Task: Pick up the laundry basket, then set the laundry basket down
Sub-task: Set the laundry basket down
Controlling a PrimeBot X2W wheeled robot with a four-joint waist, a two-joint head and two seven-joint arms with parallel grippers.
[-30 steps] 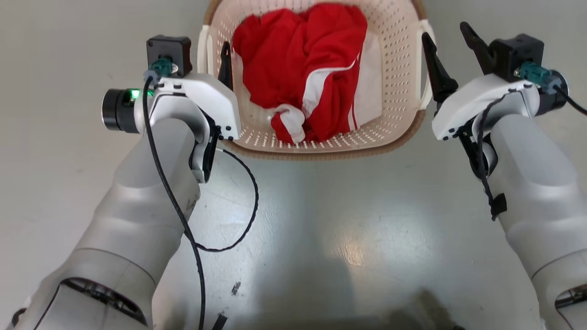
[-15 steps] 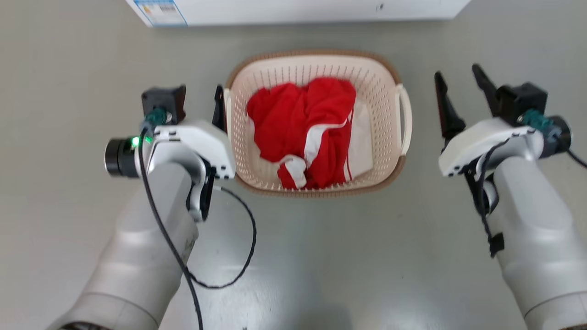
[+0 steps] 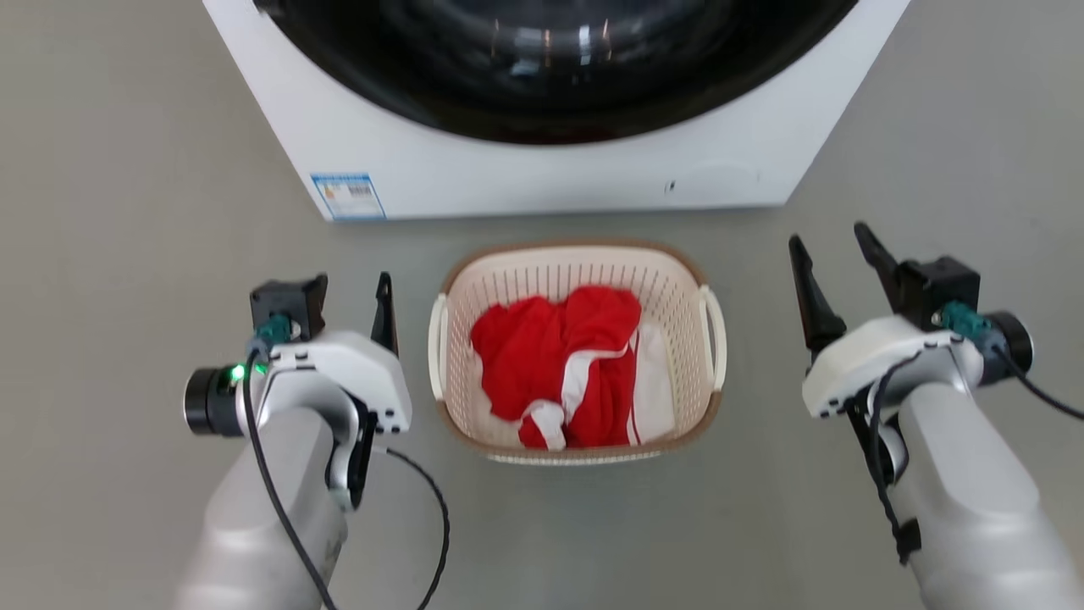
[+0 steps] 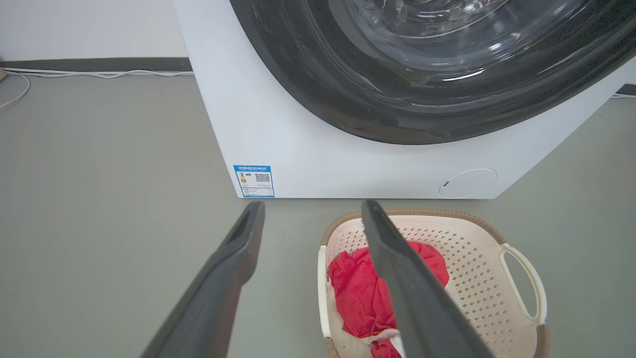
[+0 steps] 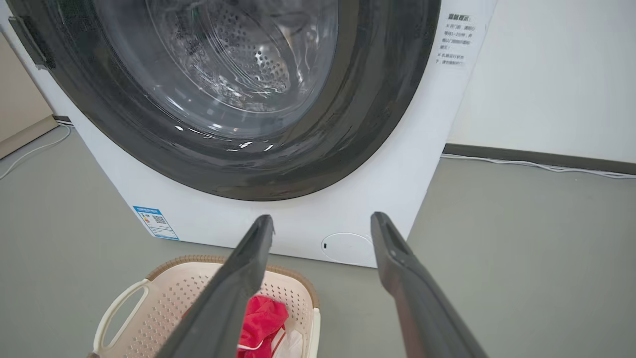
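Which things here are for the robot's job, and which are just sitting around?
For the job:
- laundry basket
- left gripper, fingers apart
- right gripper, fingers apart

Just sitting around:
- red clothes inside the basket
- washer
- blue sticker on the washer

You see a cream-white perforated plastic basket with brown woven-look rim, a red white-striped cloth and a white box-shaped washer.

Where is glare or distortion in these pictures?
Head view: white glare streaks on the door of the washer, basket sharp. Left wrist view: pale reflections on the door, washer edges slanting, likely from the wide lens. Right wrist view: small bright glints on the door.
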